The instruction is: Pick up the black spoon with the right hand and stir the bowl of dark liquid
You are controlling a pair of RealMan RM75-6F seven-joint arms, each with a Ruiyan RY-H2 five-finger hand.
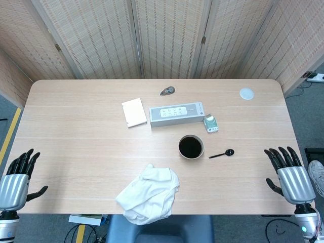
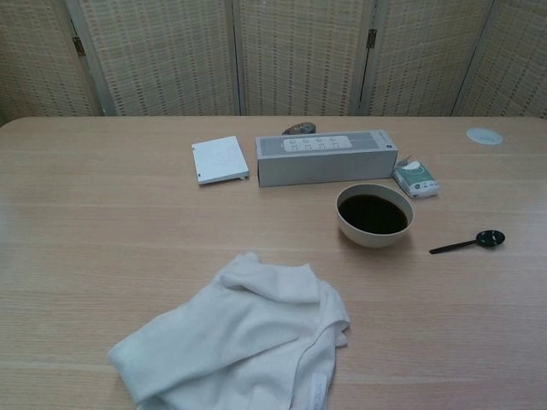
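nothing of the task is done yet: the black spoon [image 1: 222, 154] lies flat on the tabletop [image 1: 76, 136] just right of the bowl of dark liquid [image 1: 191, 147], bowl end pointing toward the right edge, untouched. the right hand [image 1: 289, 174] hovers at the near right corner, fingers spread and holding nothing; the left hand [image 1: 16, 178] is likewise released at the near left corner. reaching, grasping and stirring all remain.

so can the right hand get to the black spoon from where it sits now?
Probably yes. The right hand is open at the table's near right edge, and only bare tabletop lies between it and the black spoon. The bowl sits on the spoon's far side, out of the path.
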